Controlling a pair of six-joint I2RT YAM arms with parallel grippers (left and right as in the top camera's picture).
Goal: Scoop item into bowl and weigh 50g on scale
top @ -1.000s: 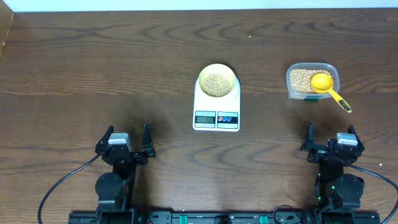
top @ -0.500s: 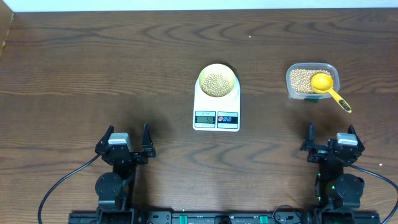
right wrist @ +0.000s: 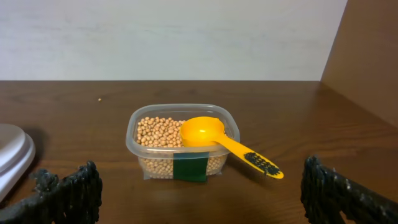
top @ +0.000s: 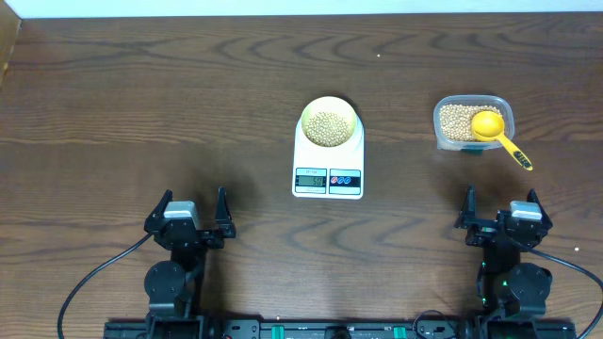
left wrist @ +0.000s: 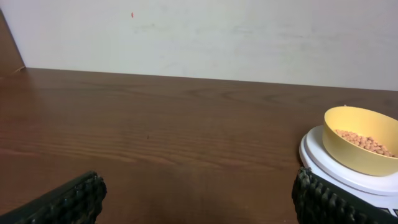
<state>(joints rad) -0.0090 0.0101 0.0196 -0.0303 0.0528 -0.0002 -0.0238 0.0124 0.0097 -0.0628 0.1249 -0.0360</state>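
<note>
**First:** Beans (top: 329, 127). A fair heap of them lies in the pale yellow bowl (left wrist: 353, 146), and the bowl stands on the white scale (top: 327, 191) in the middle of the table (top: 141, 94). The rest are in the clear tub (right wrist: 222, 163) off to the right. The yellow scoop (right wrist: 203, 131) rests on top of them, its handle (right wrist: 260, 163) sticking out over the rim.

**Second:** And the arms?

**First:** Both sit at the near edge. The left gripper (top: 193, 201) has its fingers spread wide with nothing between them. The right gripper (top: 501, 201) is the same, apart and empty, well short of the tub.

**Second:** Does the display (top: 312, 180) say fifty?

**First:** There are digits on it, but they're too small for me to read.

**Second:** If more were needed, how would those beans handle?

**First:** They look small, hard, dry and round, so I'd say they roll and bounce. Pinched one at a time, they'd likely shoot out of the pads, so the scoop is the way. I'd take it by the dark textured end of the handle, which overhangs the tub and leaves room on both sides. It looks like light, stiff plastic, so a modest squeeze should do. I'd keep it level, or the beans spill. The tub seems light too and may skid if the scoop digs hard.

**Second:** And the bowl?

**First:** It's light and only perched on the scale. A nudge could shift it and upset the reading.
</note>
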